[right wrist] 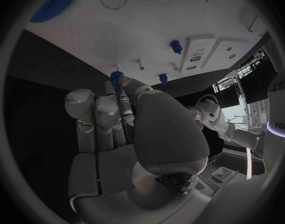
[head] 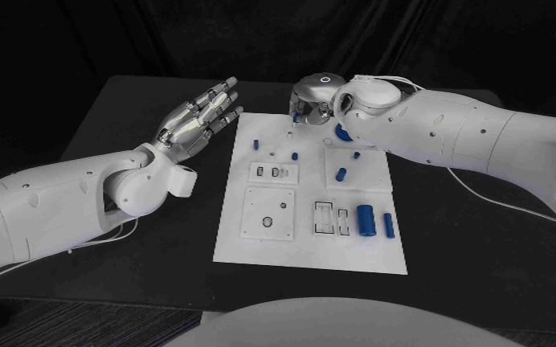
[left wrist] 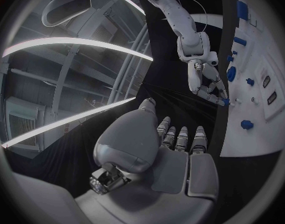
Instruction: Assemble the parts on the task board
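While my right hand (head: 311, 98) pinches a small blue toothed part (right wrist: 115, 77) over the white rectangular task board (head: 261, 251), my left hand (head: 199, 120) hovers splayed, holding nothing; no readable writing.

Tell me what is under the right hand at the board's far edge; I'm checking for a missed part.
Under the right hand, its fingertips pinch a small blue gear-like part over the white task board. In the head view the hand covers that spot.

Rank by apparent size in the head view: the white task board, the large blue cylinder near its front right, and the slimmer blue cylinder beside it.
1. White task board, largest by far.
2. Large blue cylinder.
3. Slimmer blue cylinder: similar length, clearly thinner.
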`<act>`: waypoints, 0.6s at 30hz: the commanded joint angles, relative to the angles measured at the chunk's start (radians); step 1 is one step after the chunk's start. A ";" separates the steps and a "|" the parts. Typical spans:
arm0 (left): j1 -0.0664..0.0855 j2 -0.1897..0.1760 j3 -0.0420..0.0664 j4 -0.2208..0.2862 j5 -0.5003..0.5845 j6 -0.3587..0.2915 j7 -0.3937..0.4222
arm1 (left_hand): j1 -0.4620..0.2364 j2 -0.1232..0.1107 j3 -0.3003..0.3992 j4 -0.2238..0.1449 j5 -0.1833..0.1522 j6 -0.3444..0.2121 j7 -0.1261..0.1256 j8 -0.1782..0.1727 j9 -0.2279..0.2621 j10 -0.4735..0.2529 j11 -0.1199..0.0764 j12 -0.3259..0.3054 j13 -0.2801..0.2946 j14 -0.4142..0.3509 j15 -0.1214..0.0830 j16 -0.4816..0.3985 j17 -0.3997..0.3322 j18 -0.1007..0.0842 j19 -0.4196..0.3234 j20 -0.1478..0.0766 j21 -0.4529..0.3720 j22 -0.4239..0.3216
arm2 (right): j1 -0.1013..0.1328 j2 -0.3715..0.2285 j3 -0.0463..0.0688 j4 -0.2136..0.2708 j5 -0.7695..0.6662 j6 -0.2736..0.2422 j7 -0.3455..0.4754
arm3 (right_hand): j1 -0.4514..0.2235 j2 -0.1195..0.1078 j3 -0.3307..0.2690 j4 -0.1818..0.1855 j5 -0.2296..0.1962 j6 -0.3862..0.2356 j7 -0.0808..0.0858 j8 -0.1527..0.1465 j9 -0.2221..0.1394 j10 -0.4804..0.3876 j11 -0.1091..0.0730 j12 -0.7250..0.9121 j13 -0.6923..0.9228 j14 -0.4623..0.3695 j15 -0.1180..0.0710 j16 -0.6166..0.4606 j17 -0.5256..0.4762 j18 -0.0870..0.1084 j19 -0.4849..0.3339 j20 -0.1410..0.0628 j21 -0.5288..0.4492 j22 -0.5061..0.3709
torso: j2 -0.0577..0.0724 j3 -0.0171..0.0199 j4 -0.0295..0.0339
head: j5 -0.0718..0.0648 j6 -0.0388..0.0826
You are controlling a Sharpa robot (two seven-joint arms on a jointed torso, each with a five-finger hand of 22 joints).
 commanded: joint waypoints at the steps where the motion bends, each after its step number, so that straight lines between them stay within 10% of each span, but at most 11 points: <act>1: 0.001 0.000 0.001 0.002 -0.003 0.014 0.024 | 0.010 -0.003 0.002 -0.003 0.005 0.006 -0.001 0.006 0.002 0.002 0.008 -0.007 -0.002 0.000 0.009 -0.004 -0.002 0.008 0.001 0.005 -0.003 -0.002 | -0.005 0.005 0.001 -0.006 -0.013 -0.005 -0.021 | 0.003 -0.005 0.005 0.003 -0.006 -0.007 0.003 -0.005 0.000 0.010 -0.014 0.006 0.002 -0.003 0.006 0.004 0.000 -0.017 -0.005 -0.001 0.005 0.002 | 0.000 -0.0010 -0.0001 | 0.002 -0.001; 18: 0.001 0.005 0.001 -0.005 -0.003 0.018 0.019 | 0.013 -0.001 0.006 -0.007 0.009 0.016 0.001 0.008 0.003 0.002 0.010 -0.007 -0.002 0.000 0.010 -0.004 -0.002 0.008 0.001 0.006 -0.003 -0.002 | -0.017 0.024 0.001 -0.032 -0.014 0.004 -0.030 | -0.005 -0.014 0.015 0.013 -0.018 -0.041 0.015 -0.027 -0.008 -0.041 0.001 0.004 0.000 -0.010 0.017 -0.002 -0.006 -0.015 -0.018 0.009 0.003 0.004 | 0.000 -0.0013 0.0010 | -0.004 -0.006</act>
